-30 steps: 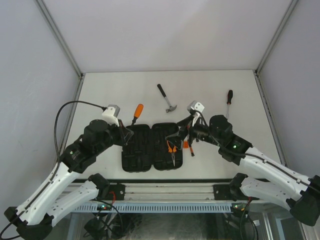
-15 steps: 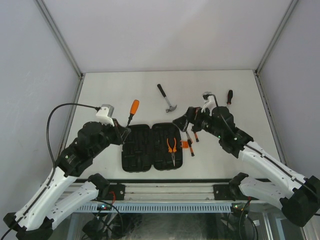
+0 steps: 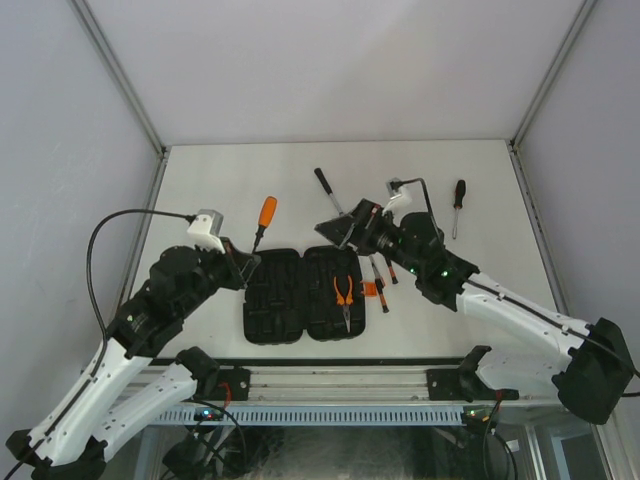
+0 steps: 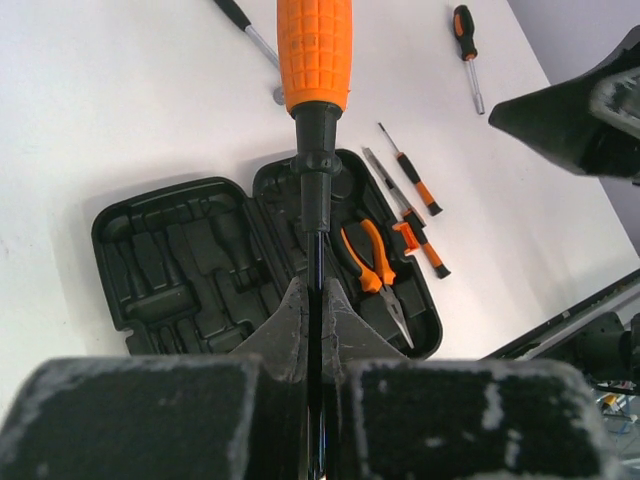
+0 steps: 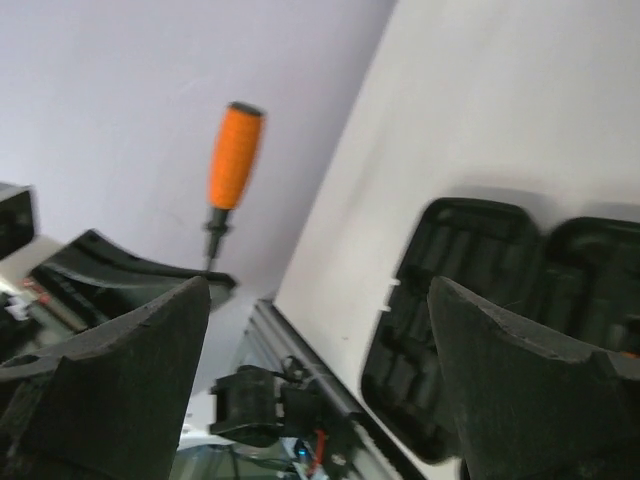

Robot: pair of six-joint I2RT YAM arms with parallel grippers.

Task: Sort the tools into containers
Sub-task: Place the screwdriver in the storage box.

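Observation:
The black tool case [image 3: 272, 296] lies open near the front edge, with orange-handled pliers [image 3: 344, 296] in its right half. My left gripper [image 3: 240, 264] is shut on the shaft of an orange-handled screwdriver [image 3: 266, 212], held above the case's left half; the left wrist view shows the handle [image 4: 315, 50] pointing away from the jaws [image 4: 315, 300]. My right gripper [image 3: 336, 228] is open and empty, hovering over the hammer's head. Only the hammer handle [image 3: 322, 183] shows. In the right wrist view my right gripper [image 5: 318, 290] frames the case [image 5: 470, 290].
Slim screwdrivers [image 3: 379, 283] lie just right of the case by its orange latch [image 3: 372, 289]. A black-handled screwdriver [image 3: 458, 198] lies at the back right. Grey walls close in the table [image 3: 200, 190] on three sides.
My right gripper has swung from over the case's right half back and left to above the hammer. My left gripper has stayed almost still with the screwdriver.

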